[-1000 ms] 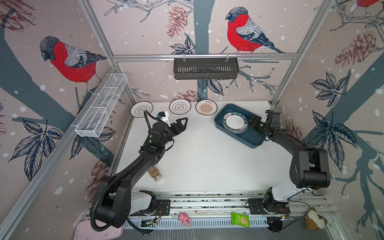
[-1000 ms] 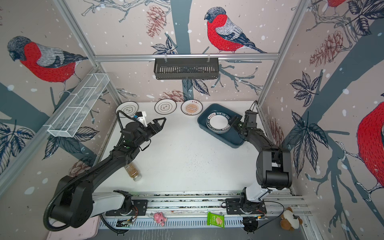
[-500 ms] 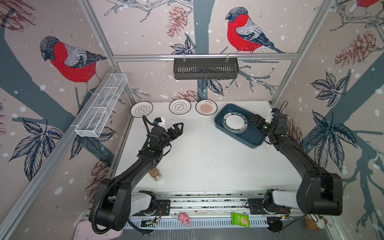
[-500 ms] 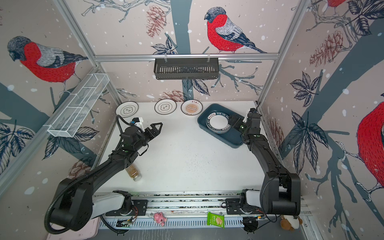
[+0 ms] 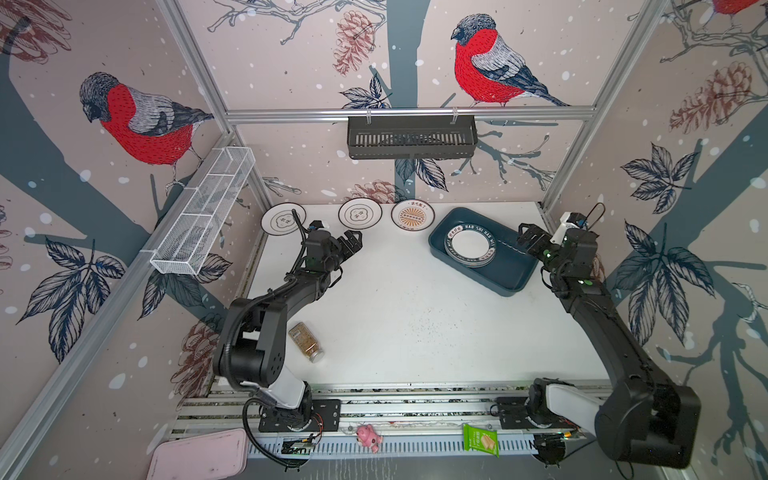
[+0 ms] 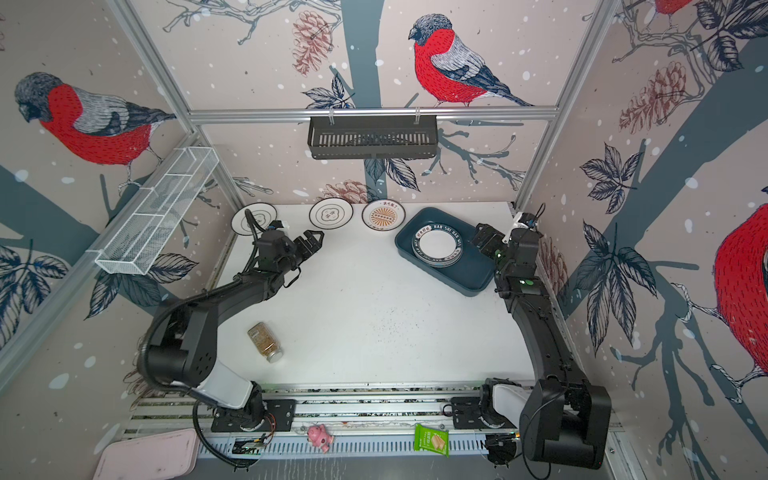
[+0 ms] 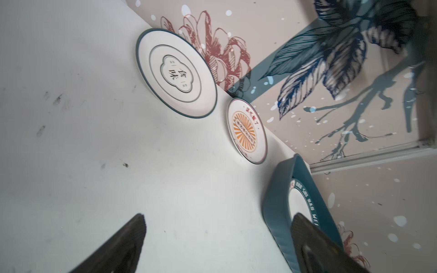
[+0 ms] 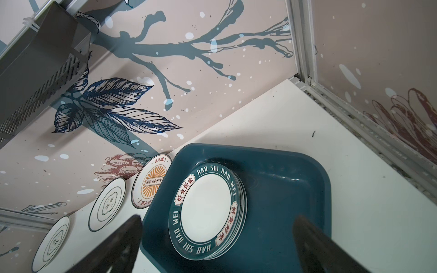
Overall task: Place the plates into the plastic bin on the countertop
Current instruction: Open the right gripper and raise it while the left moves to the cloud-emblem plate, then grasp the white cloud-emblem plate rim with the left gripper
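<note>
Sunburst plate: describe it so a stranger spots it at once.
On the white countertop, three plates line the far edge below the black basket. The sunburst plate is the one nearest the teal bin. Only it has an orange rayed centre; its neighbours show cloud outlines.

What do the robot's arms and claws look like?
The left arm and right arm: matt black, thick round joints, white base sections. A black cable loops beside the left one. The left claw and right claw: two dark tapering fingers each.
</note>
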Tool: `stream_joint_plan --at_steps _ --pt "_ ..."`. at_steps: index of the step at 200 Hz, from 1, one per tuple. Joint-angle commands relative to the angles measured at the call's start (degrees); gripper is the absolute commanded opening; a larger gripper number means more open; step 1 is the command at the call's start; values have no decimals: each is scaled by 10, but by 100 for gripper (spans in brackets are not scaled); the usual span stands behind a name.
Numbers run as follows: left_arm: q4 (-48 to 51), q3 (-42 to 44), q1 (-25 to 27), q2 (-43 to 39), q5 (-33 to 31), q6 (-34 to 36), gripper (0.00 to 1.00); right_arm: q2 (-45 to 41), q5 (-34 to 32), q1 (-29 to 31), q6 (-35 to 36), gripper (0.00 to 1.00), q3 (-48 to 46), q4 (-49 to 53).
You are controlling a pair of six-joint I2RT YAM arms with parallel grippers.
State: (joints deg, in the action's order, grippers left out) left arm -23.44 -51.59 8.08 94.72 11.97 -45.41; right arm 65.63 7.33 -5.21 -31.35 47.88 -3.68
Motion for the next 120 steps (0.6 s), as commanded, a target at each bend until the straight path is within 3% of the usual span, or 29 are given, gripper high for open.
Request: stream_joint_plan --at_steps 1,48,120 --pt "28 -52 -23 64 9 6 94 -6 -15 -3 2 100 -16 -17" --pt "56 -187 -56 185 27 4 94 2 -14 -9 -8 99 -34 -24" --pt "78 -335 -63 322 40 -14 91 20 9 -9 -17 99 -26 -32"
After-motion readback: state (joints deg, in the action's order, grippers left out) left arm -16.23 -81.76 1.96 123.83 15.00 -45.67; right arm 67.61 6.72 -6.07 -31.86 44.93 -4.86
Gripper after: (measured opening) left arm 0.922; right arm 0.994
